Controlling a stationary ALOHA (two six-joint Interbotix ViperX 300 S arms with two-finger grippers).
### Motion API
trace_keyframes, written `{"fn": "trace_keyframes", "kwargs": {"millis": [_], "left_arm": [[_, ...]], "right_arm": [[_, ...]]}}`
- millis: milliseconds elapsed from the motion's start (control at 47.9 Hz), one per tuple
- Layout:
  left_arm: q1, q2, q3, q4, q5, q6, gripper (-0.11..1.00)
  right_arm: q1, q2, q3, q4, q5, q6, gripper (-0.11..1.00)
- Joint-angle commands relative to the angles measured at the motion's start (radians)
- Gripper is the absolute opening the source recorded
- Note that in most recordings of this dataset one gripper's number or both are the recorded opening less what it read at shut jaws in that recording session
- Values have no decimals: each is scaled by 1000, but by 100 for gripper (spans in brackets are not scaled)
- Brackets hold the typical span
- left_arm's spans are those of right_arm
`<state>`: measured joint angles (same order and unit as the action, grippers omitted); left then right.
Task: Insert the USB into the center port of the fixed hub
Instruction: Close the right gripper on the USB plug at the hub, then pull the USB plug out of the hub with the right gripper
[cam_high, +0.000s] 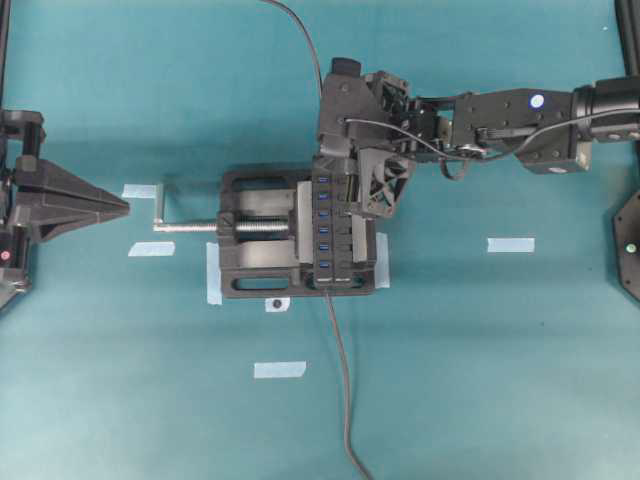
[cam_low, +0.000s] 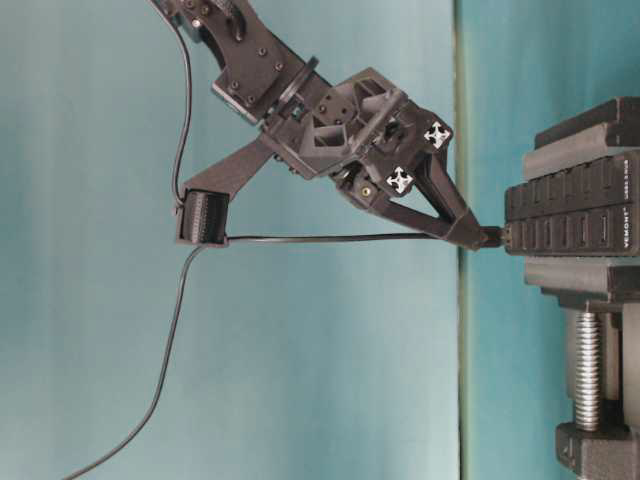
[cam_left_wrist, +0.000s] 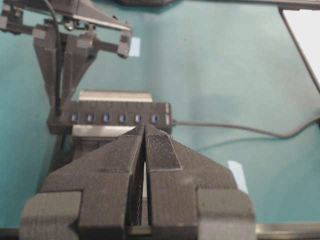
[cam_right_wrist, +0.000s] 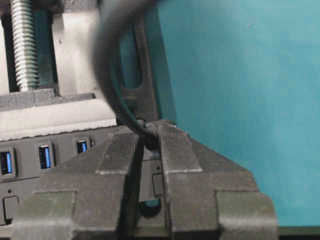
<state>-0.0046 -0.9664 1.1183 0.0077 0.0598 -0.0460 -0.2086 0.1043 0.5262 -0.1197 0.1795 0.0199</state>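
The black right gripper (cam_high: 345, 180), clamped on the small black USB plug (cam_low: 492, 237), crowds the far end of the long black seven-slot hub (cam_high: 330, 230). The bulky black vise (cam_high: 262, 235) flanks the strip. Open teal table (cam_high: 480, 360) surrounds them; the closed left gripper (cam_high: 120, 207) sits well apart.

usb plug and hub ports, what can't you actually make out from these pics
- Overhead view: the right claw covers the top end of the fixed hub, hiding the USB and some ports.
- Right wrist view: the claw's fingers hide the USB; only its blurred cable shows, so the port below is unclear.
- Table-level view: the USB meets the hub, but its depth is too small to judge.
- Left wrist view: the shut left claw blocks the hub's near edge.
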Motion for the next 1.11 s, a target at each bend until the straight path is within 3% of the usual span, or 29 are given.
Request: {"fn": "trace_keyframes", "kwargs": {"millis": [0, 1085], "left_arm": [[0, 5, -18, 0, -5, -3, 0], [-2, -5, -20, 0, 9, -3, 0]], "right_arm": [[6, -34, -25, 3, 2, -2, 10], [55, -144, -80, 8, 143, 2, 9]]}}
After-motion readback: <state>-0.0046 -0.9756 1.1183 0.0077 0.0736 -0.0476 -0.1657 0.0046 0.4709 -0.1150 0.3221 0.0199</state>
